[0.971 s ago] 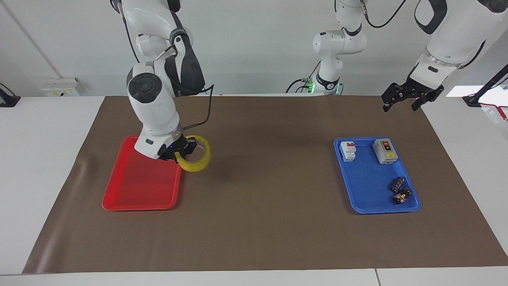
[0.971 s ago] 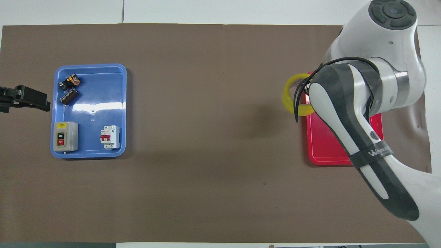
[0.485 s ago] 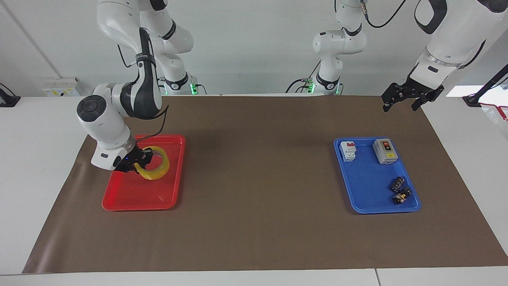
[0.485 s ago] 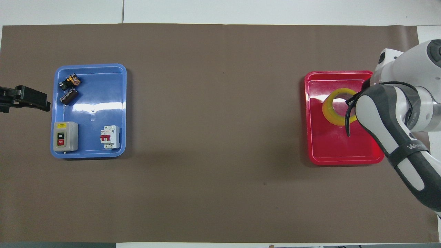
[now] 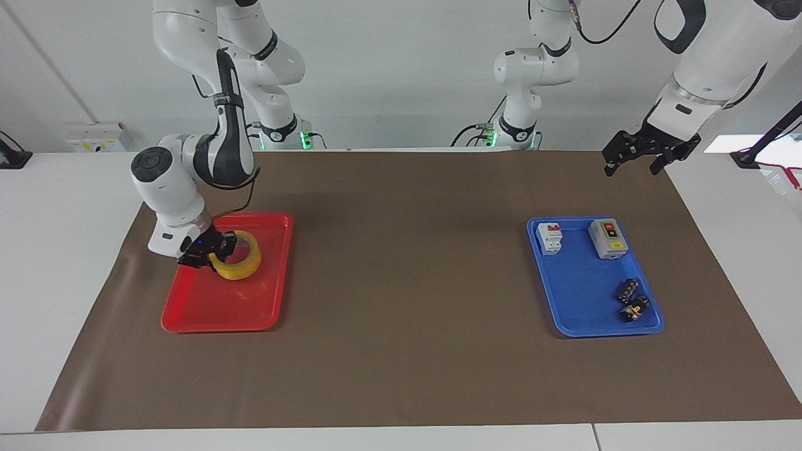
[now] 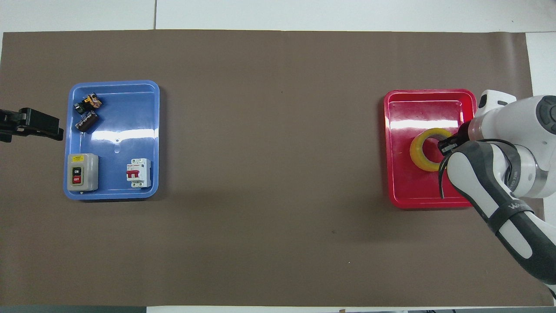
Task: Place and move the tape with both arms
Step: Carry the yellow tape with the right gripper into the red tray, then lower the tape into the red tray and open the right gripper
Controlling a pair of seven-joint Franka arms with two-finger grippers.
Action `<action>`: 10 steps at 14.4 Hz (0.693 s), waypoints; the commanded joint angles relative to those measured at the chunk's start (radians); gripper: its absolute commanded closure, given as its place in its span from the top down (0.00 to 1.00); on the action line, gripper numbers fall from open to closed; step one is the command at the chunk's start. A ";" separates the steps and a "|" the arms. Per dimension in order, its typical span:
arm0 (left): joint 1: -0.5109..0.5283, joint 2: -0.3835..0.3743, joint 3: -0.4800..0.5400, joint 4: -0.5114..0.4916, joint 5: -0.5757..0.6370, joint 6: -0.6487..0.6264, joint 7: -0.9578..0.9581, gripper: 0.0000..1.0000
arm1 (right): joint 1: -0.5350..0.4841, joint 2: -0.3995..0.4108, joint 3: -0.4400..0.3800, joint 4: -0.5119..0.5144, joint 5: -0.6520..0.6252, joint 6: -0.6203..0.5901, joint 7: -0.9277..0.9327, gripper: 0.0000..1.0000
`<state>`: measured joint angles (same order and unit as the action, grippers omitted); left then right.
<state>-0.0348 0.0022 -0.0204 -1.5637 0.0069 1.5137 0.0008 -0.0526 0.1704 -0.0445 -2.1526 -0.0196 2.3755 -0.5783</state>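
A white table carries a brown mat. On the mat lie a red tray toward the right arm's end and a blue tray toward the left arm's end.

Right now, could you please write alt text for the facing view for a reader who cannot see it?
The right tool grips a yellow tape roll low in the red tray. The left tool waits raised above the brown mat, near the blue tray of electrical parts.
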 commanded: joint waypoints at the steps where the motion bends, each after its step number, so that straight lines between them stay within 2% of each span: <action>1: 0.013 -0.022 -0.007 -0.016 -0.022 -0.012 0.015 1.00 | -0.027 -0.029 0.017 -0.039 -0.003 0.030 -0.017 0.00; 9: 0.013 -0.022 -0.006 -0.018 -0.022 -0.012 0.015 1.00 | -0.030 -0.005 0.017 -0.067 -0.003 0.102 -0.014 0.00; 10: 0.013 -0.022 -0.006 -0.016 -0.022 -0.012 0.015 1.00 | -0.030 -0.005 0.017 -0.067 -0.003 0.102 -0.006 0.04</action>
<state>-0.0348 0.0022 -0.0204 -1.5637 0.0069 1.5137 0.0008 -0.0598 0.1810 -0.0444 -2.2049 -0.0196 2.4577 -0.5783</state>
